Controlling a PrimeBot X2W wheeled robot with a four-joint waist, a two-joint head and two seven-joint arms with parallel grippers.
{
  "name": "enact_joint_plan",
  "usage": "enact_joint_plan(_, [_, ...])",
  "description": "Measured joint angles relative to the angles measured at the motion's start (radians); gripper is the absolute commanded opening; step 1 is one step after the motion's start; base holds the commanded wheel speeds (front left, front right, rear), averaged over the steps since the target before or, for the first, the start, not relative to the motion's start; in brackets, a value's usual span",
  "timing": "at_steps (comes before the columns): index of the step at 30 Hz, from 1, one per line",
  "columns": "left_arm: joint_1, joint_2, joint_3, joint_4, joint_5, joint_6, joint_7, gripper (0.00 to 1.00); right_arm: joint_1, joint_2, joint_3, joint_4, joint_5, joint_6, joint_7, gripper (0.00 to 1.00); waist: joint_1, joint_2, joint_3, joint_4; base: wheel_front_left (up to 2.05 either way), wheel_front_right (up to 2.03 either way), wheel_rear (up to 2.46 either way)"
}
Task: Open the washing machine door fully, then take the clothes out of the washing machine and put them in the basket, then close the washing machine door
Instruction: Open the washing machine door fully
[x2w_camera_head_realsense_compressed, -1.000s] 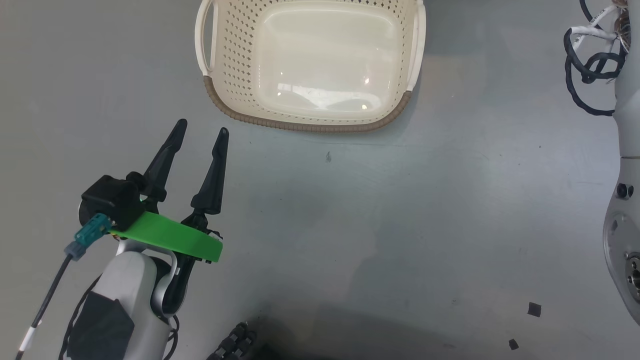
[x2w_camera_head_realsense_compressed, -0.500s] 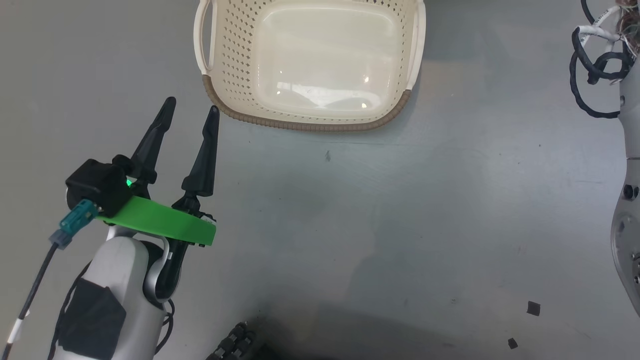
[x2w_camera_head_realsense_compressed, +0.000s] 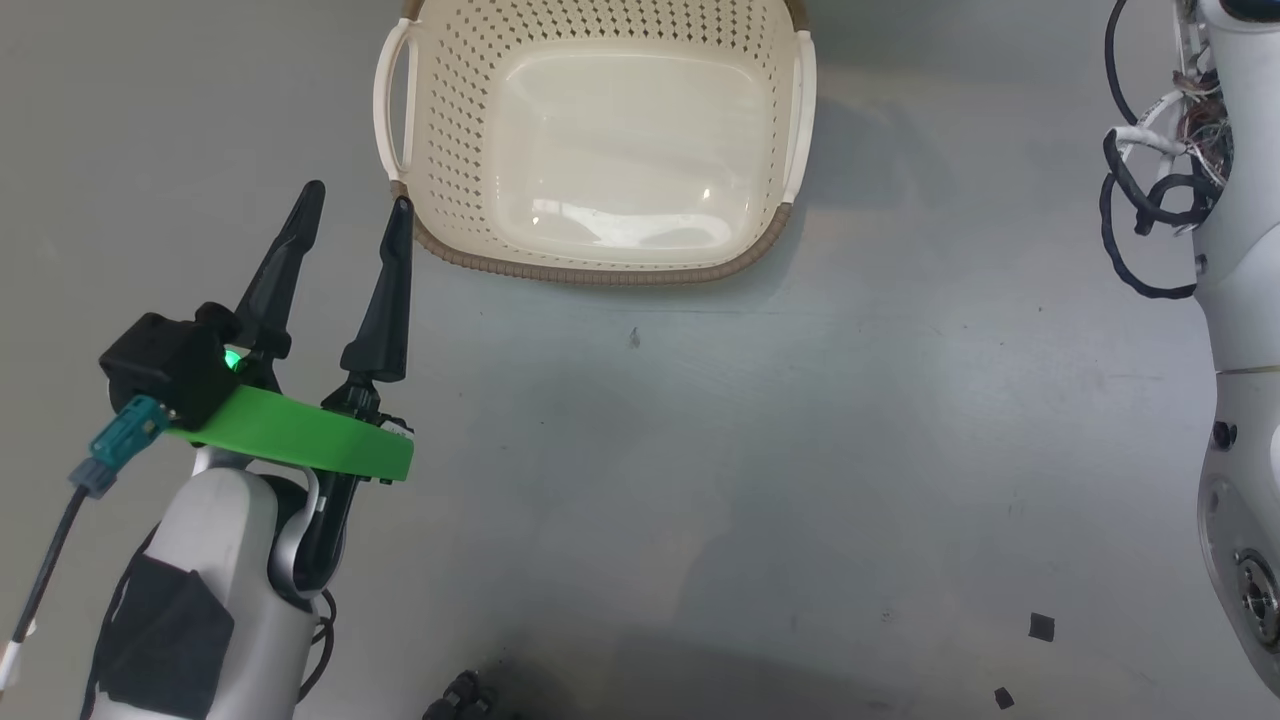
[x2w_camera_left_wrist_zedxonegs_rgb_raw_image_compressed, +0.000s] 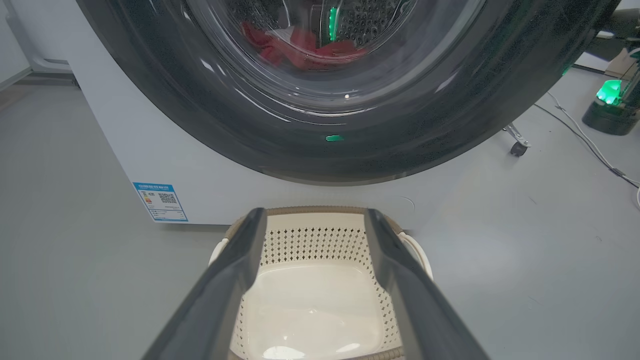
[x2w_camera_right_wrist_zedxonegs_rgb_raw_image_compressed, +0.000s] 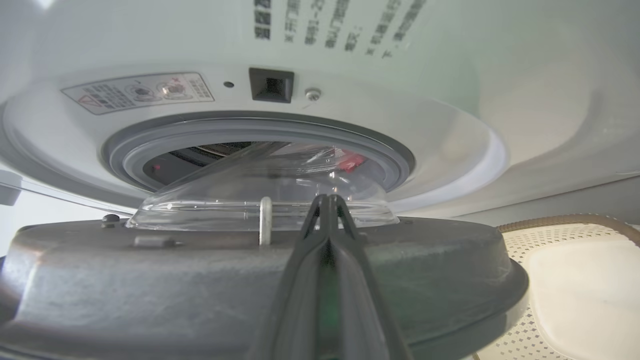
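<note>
one basket (x2w_camera_head_realsense_compressed: 600, 272) is sitting empty on the grey floor (x2w_camera_head_realsense_compressed: 800, 420) at 12 o'clock in the head view, its two white handles (x2w_camera_head_realsense_compressed: 385, 110) showing at its 9 and 3 o'clock sides. the left pincer (x2w_camera_head_realsense_compressed: 358, 193) is hovering at 8 o'clock of that view, its two dark fingers (x2w_camera_head_realsense_compressed: 280, 270) standing wide apart and gripping nothing, the tips pointing toward 12 o'clock and one tip lying just beside the basket's brown rim. one pale forearm (x2w_camera_head_realsense_compressed: 1235, 300) is running down the 3 o'clock edge with a bundle of cables (x2w_camera_head_realsense_compressed: 1140, 215), and two small dark scraps (x2w_camera_head_realsense_compressed: 1041, 627) are lying at 5 o'clock. in the left wrist view one white washing machine (x2w_camera_left_wrist_zedxonegs_rgb_raw_image_compressed: 210, 170) is standing just behind the basket, carrying one blue sticker (x2w_camera_left_wrist_zedxonegs_rgb_raw_image_compressed: 161, 201) at 8 o'clock. its one washing machine door (x2w_camera_left_wrist_zedxonegs_rgb_raw_image_compressed: 310, 155) is spreading glossy black from 10 to 2 o'clock, and the clothes (x2w_camera_left_wrist_zedxonegs_rgb_raw_image_compressed: 300, 47), one red garment, are lying in the drum at 12 o'clock behind the glass. in the right wrist view the right pincer (x2w_camera_right_wrist_zedxonegs_rgb_raw_image_compressed: 327, 199) is rising from 6 o'clock with both fingers pressed together on nothing, crossing the door's grey inner face. the door is standing ajar, its one glass bowl (x2w_camera_right_wrist_zedxonegs_rgb_raw_image_compressed: 225, 200) tilting partly out of the one grey rubber ring (x2w_camera_right_wrist_zedxonegs_rgb_raw_image_compressed: 150, 145); whether the tips are touching the door i cannot tell.
</note>
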Motion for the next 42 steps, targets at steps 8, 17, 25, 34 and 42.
enact_joint_plan(8, [0.0,0.0,0.015,-0.003,0.003,0.0,0.0,1.0,0.055,-0.003,0.028,-0.004,0.04,0.0,0.083,0.0,0.0,0.0,-0.034,-0.014,0.0,0.0,0.0])
enact_joint_plan(17, [0.004,-0.001,0.022,0.001,0.007,0.0,0.0,1.0,0.154,0.035,0.106,0.001,0.101,0.003,0.207,0.0,-0.0001,0.0,-0.086,-0.012,0.0,0.0,0.0])
enact_joint_plan(25, [0.024,-0.005,0.027,0.01,0.009,0.0,0.0,1.0,0.226,0.026,0.161,0.003,0.137,0.009,0.274,0.0,-0.0001,0.0,-0.139,-0.001,0.0,0.0,0.0])
enact_joint_plan(34, [0.048,-0.026,0.017,0.033,0.017,0.0,0.0,1.0,0.336,0.031,0.261,-0.001,0.184,0.009,0.324,0.0,-0.0001,0.0,-0.203,0.027,0.0,0.0,0.0])
enact_joint_plan(42, [0.081,-0.04,-0.009,0.062,0.017,0.0,0.0,1.0,0.415,0.029,0.322,-0.03,0.213,0.009,0.279,0.0,-0.0001,0.0,-0.257,0.078,0.0,0.0,0.0])
